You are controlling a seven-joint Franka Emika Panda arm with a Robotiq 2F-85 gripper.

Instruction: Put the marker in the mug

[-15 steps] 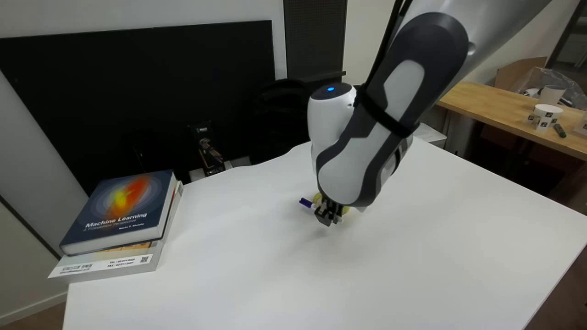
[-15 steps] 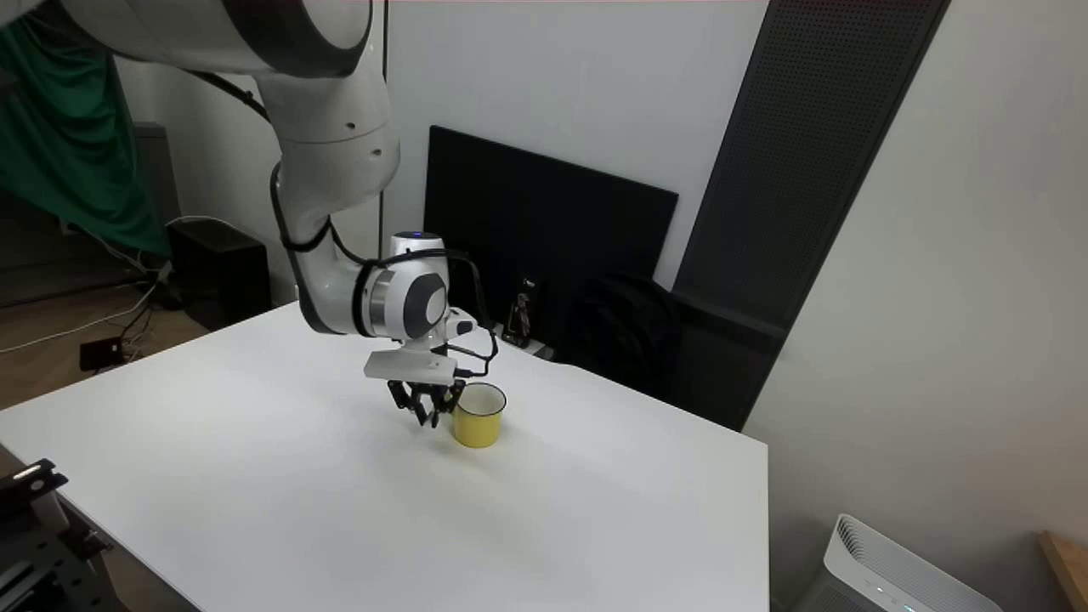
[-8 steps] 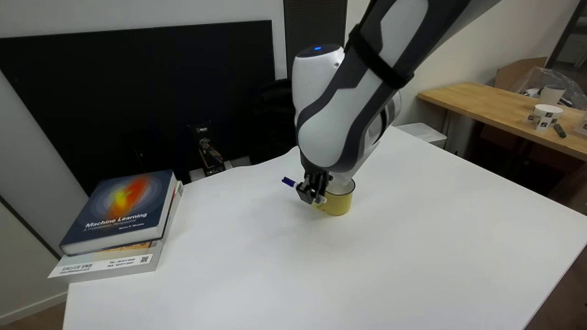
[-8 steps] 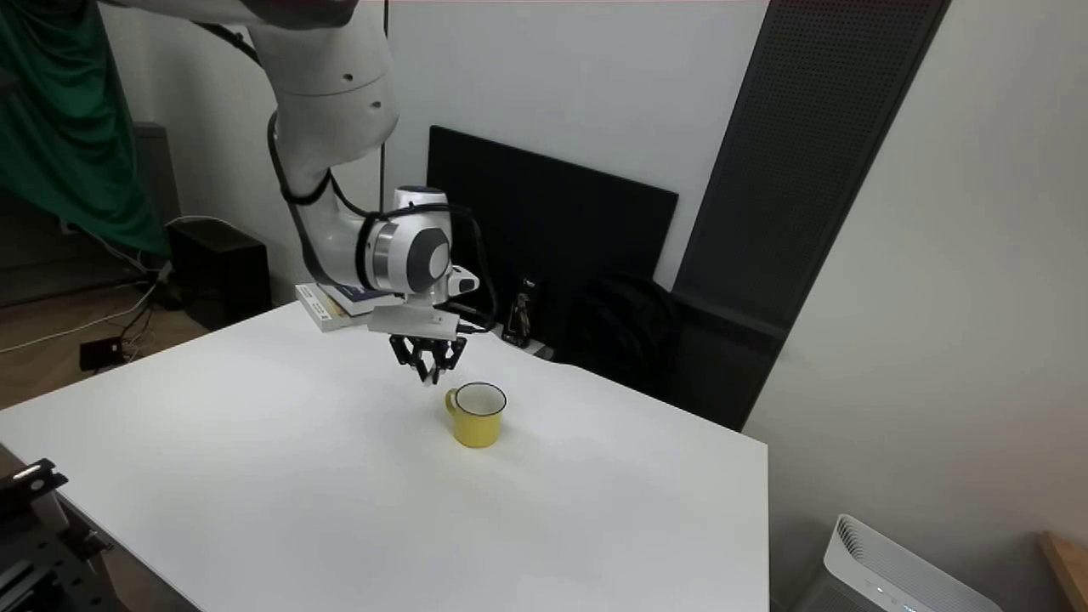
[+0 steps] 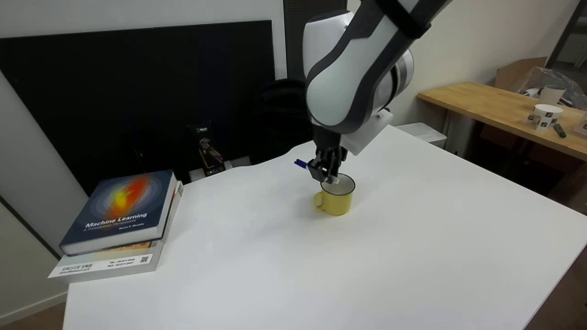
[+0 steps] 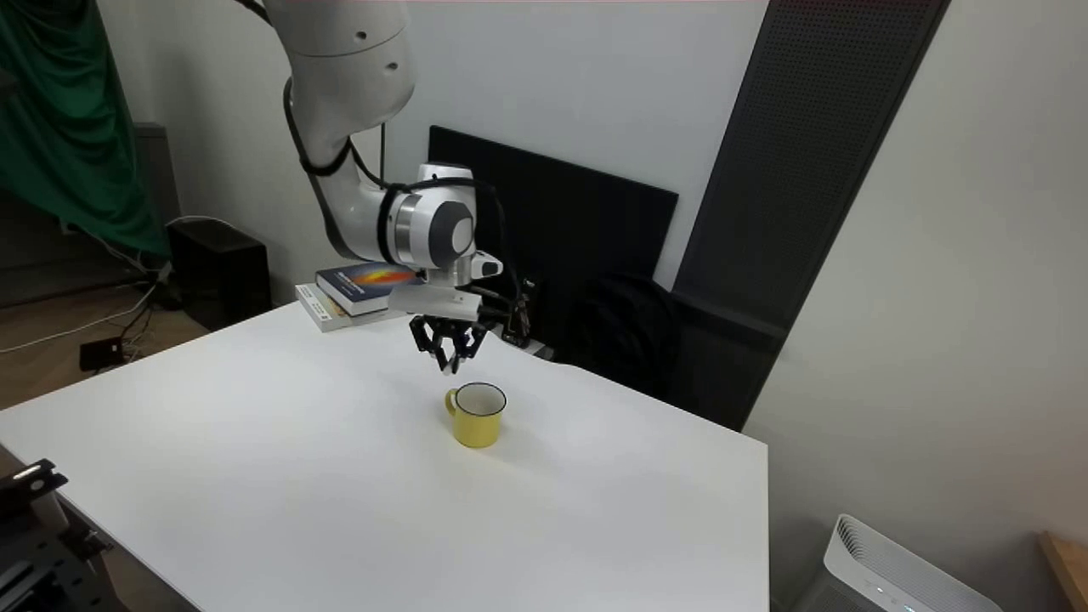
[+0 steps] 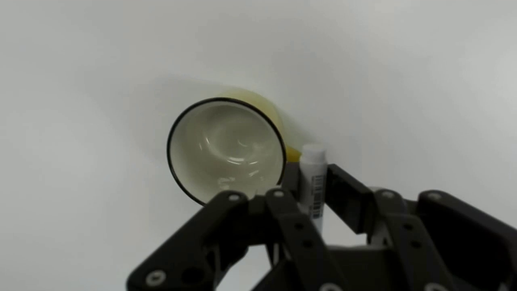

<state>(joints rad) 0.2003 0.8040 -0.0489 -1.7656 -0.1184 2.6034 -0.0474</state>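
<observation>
The yellow mug (image 5: 337, 202) stands upright on the white table, its handle on the gripper's side. It shows in both exterior views (image 6: 478, 427), and the wrist view (image 7: 226, 145) shows its pale inside and dark rim line. My gripper (image 5: 323, 171) is shut on the marker and holds it above the table, just above and beside the mug's rim on the handle side. The gripper also shows in an exterior view (image 6: 448, 357). In the wrist view the marker's white end (image 7: 313, 173) sticks out between the fingertips. Its dark blue end (image 5: 301, 163) points away, tilted slightly up.
Two stacked books (image 5: 119, 215) lie at the table's edge, also seen behind the arm (image 6: 361, 285). A black panel (image 5: 137, 101) stands behind the table. A wooden table (image 5: 495, 107) with cups is farther off.
My gripper has risen from the table with the marker held in it, then shifted toward the mug. The mug has stayed in place and is less covered by the arm.
</observation>
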